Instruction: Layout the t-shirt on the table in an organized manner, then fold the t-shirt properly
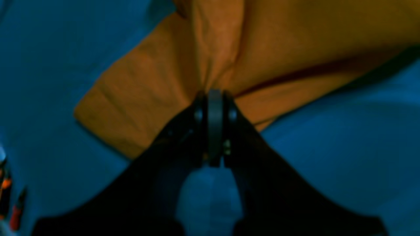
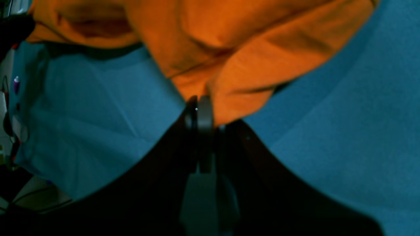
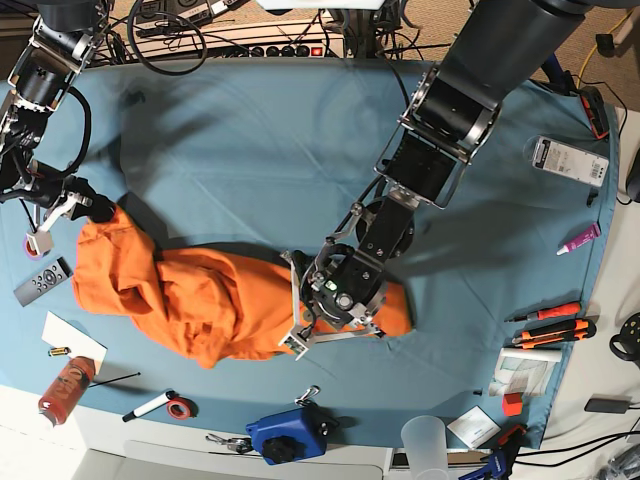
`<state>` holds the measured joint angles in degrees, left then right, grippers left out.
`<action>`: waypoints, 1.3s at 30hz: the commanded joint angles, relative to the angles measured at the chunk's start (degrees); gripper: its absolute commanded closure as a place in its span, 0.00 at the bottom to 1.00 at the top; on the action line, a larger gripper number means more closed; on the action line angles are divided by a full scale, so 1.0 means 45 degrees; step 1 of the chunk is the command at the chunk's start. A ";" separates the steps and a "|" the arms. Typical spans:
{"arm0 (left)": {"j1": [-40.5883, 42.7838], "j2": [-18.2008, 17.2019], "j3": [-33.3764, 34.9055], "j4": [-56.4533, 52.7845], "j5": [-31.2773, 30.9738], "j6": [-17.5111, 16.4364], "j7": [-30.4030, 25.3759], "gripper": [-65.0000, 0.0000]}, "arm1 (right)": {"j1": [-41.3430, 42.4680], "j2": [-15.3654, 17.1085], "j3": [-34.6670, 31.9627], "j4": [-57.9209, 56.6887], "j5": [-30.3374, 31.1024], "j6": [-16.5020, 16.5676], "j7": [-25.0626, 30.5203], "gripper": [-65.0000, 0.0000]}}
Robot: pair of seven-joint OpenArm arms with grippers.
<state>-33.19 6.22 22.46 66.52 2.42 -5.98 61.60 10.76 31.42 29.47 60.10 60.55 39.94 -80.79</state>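
Clearly, the orange t-shirt is not yet laid out: it lies as a crumpled, elongated heap on the near-middle part of the teal-covered table, stretched between my two arms, with many folds and no flat panel to see. So I judge I am in the first step, the spreading, and the folding has not begun. My left gripper has its jaws pressed together on a pinch of the fabric, next to what looks like a sleeve lying flat on the cloth. My right gripper is also closed tight on an edge of the shirt; in the base view this is the far end of the heap, near the table's side edge. As both ends are held, I think the next move asks me to lift a little and draw the two arms apart, so the fabric opens without dragging. A remote control and a tape roll lie near the right arm's end; I must keep the shirt off them.
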 commanded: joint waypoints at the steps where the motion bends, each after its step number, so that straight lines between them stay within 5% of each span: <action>1: -0.0345 -0.0151 -0.0029 0.0325 0.0437 0.0058 0.0223 1.00 | 0.0219 0.0350 0.0058 0.0228 0.0306 0.0013 0.0176 1.00; 7: 0.0476 -0.1545 -0.0029 0.0500 0.0588 0.0228 0.1875 1.00 | 0.0219 0.0350 0.0058 0.0228 0.0296 0.0013 0.0176 1.00; 14: 0.2433 -0.2846 -0.0029 0.0685 -0.0500 0.0189 0.1972 1.00 | 0.0219 0.0350 0.0058 0.0228 0.0311 0.0013 0.0176 1.00; 23: 0.3342 -0.2895 -0.0029 0.3988 -0.0520 0.0097 0.2059 0.99 | 0.0219 0.0350 0.0058 0.0228 0.0301 0.0013 0.0176 1.00; 28: 0.3317 -0.2866 -0.0029 0.6368 -0.0044 0.0709 0.1574 0.66 | 0.0219 0.0350 0.0058 0.0228 0.0296 0.0013 0.0176 1.00; 32: 0.3191 -0.2793 -0.0029 0.7291 -0.0034 0.0801 0.0962 0.61 | 0.0219 0.0350 0.0058 0.0228 0.0296 0.0013 0.0176 1.00; 36: 0.2458 -0.2798 -0.0029 0.7257 -0.1554 0.0563 -0.0267 0.61 | 0.0219 0.0345 0.0058 0.0228 0.0291 0.0013 0.0176 1.00; 39: 0.1579 -0.2535 -0.0029 0.6387 -0.3070 -0.0311 -0.1180 0.61 | 0.0214 0.0311 0.0058 0.0228 0.0287 0.0013 0.0176 1.00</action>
<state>-24.97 -5.76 22.46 94.67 -11.70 -7.66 57.08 10.79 31.27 29.45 60.12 60.42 39.90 -80.77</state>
